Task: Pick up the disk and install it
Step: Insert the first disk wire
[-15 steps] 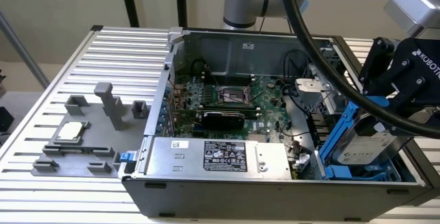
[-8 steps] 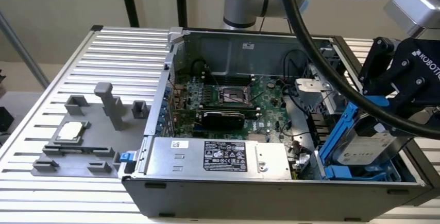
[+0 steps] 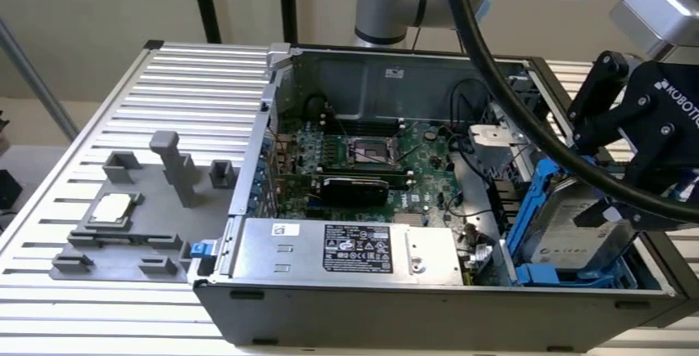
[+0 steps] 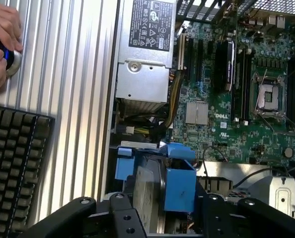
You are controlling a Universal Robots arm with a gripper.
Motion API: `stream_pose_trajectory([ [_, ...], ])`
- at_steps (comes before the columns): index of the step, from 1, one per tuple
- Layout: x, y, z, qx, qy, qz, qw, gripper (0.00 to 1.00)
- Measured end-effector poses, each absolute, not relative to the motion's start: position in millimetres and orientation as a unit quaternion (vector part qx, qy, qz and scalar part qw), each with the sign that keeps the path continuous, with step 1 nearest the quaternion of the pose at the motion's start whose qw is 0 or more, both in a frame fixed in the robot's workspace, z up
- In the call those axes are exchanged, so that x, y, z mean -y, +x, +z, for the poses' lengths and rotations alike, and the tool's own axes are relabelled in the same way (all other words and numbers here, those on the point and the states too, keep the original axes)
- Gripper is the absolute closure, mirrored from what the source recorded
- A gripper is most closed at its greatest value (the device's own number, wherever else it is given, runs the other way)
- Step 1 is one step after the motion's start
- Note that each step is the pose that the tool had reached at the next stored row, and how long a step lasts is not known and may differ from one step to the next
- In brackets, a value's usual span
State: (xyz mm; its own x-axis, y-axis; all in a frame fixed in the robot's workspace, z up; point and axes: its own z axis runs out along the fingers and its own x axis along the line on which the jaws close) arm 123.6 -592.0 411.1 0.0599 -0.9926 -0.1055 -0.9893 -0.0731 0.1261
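The disk [image 3: 577, 223] is a silver-grey drive with a white label in a blue carrier frame. It stands tilted on edge at the exterior view's right end of the open computer case [image 3: 437, 307], over the blue drive bay. My gripper [image 3: 624, 205] comes down on it from above and is shut on the disk. In the wrist view the disk [image 4: 148, 194] and its blue frame [image 4: 180, 182] sit between my black fingers [image 4: 118, 212], just above the case's edge.
The silver power-supply box [image 3: 339, 245] lies along the case's near wall, with the green motherboard [image 3: 366, 155] behind it. A grey fixture [image 3: 137, 233] holding the CPU chip [image 3: 113, 209] sits on the ribbed table. In the wrist view a keyboard [image 4: 13, 168] and a person's hand [image 4: 1, 37] show.
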Motion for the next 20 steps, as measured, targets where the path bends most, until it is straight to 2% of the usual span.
stream_pose_trajectory([
  [20,592.0,123.6,411.1,0.681,0.728,-0.082,0.010,0.00],
])
